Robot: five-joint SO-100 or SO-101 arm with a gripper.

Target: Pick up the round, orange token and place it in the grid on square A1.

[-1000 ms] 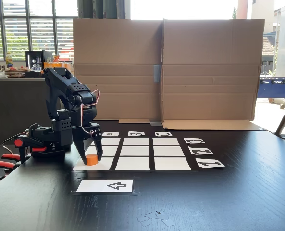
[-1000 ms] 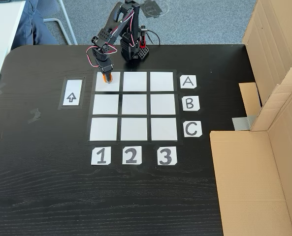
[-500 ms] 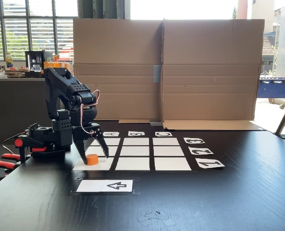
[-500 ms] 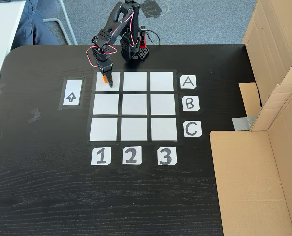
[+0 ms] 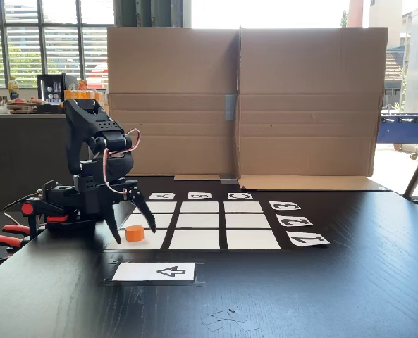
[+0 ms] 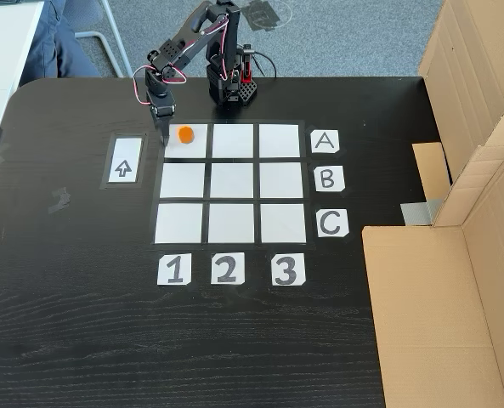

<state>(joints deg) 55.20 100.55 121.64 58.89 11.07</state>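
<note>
1. Token's down. The round, orange token (image 6: 184, 134) sits flat on square A1 (image 6: 192, 146), the corner cell of the grid (image 6: 231, 183) where the row by the A tag (image 6: 325, 141) meets the column above the 1 tag (image 6: 173, 269). In the low fixed view the token (image 5: 134, 233) is clearly resting on the white cell, a bit toward the arm's side of it and not dead centre.

2. The pincer (image 5: 132, 220) is spread wide with nothing in it. Its two dark fingers straddle the air just in front of the token, and I see a gap between them and the puck. From above, the pincer (image 6: 161, 126) hangs over the cell's left edge, just beside the token.

3. So I reckon I'm at the release-and-retreat step, with the placing itself basically done. My next move should be lifting straight up and pulling back toward the base, keeping the fingers spread so I don't clip the token and knock it off the cell.

4. Hard to tell: from the low camera the grid is heavily foreshortened, so I can't judge how close the token is to the cell's edge. From above, the fingertips blend into the black counter (image 6: 82, 323). The arrow card (image 6: 123, 161) nearby isn't involved.
</note>
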